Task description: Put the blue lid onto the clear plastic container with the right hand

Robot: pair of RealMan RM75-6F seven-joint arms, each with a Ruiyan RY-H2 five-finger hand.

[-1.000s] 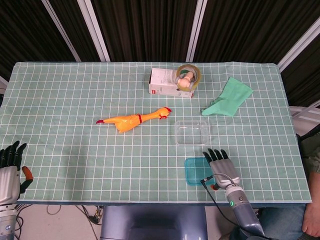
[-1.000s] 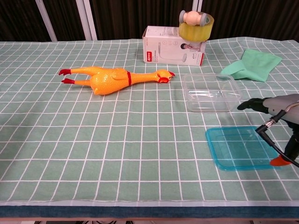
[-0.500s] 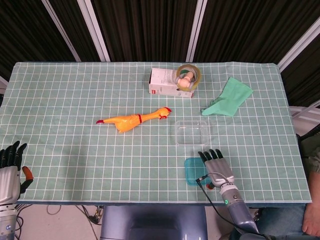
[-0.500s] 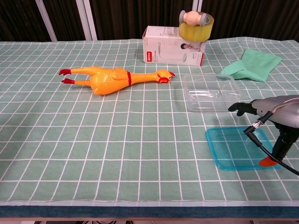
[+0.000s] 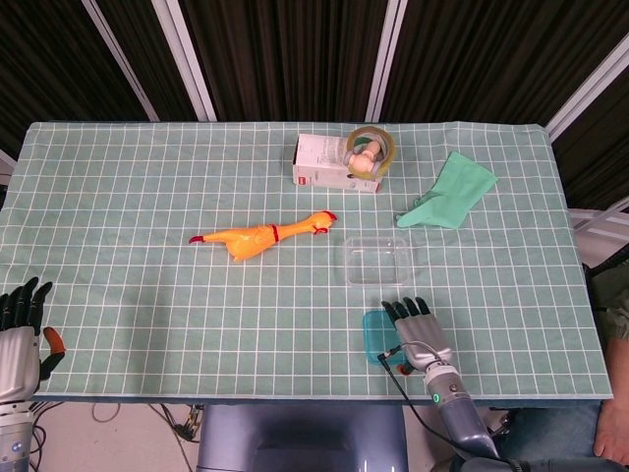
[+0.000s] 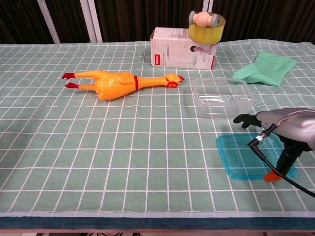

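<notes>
Blue lid (image 6: 246, 156): thin, light, slippery, lying flat; pinch its 3 o'clock edge. Right hand (image 5: 413, 327) spread above, grasping nothing.

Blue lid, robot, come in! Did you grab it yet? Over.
Right hand open, flat over the blue lid, not gripping. Left hand open, idle at table edge. Clear container just beyond the lid, path unblocked.

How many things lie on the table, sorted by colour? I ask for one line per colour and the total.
Green: 1, cloth
Blue: 1, lid
Clear: 1, container
Orange-yellow: 1, rubber chicken
White: 1, box
Yellowish: 1, tape roll
Peach-grey: 1, toy figure
Total: 7
</notes>
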